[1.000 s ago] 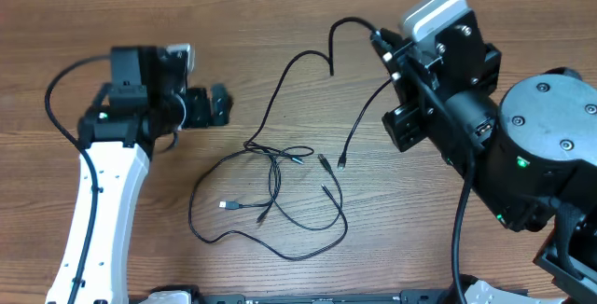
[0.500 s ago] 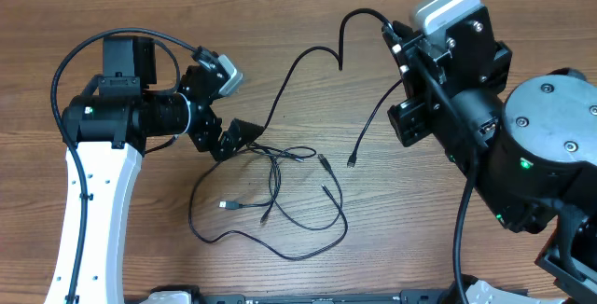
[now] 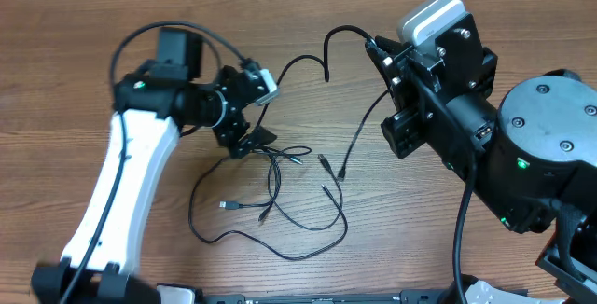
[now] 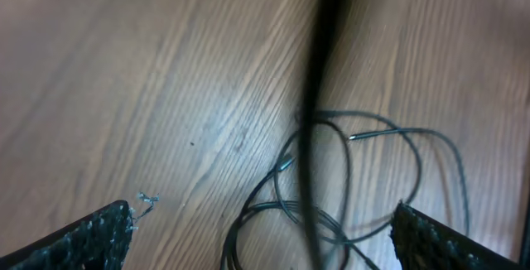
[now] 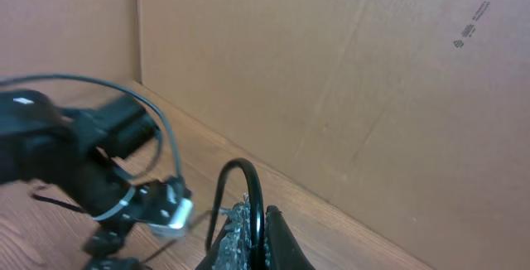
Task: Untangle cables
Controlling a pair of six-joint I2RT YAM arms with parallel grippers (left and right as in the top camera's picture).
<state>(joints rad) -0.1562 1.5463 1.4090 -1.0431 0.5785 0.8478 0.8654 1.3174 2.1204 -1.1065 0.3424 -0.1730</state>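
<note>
The jaws of the left gripper [image 4: 267, 235] are spread as wide as they go, and one textured fingertip [image 4: 91, 237] is seen at each lower corner of the left wrist view. Between and just ahead of these open jaws, the cables [image 4: 333, 118] are seen as thin black loops lying on the wooden table [image 4: 124, 71]. One strand, blurred and close to the camera, runs straight through the middle of the gap. Whether anything is touched by these fingers cannot be told.

The jaws of the right gripper [image 5: 258, 230] are pressed together, and a held cable [image 5: 234, 164] is pinched between them. It arches up out of the pinch and bends back down beside the fingers.

From overhead, the main tangle is seen directly under the left gripper [image 3: 250, 141] and spreads away from its jaws toward the near edge of the table. A pale plug [image 3: 225, 205] is seen among the loops. The tangle lies well apart from the right jaws. A hooked length of black cord is seen curling out from the right jaws, and a second strand drops from that side toward the tangle.

A cardboard wall [image 5: 373, 96] is seen beyond the right jaws.
</note>
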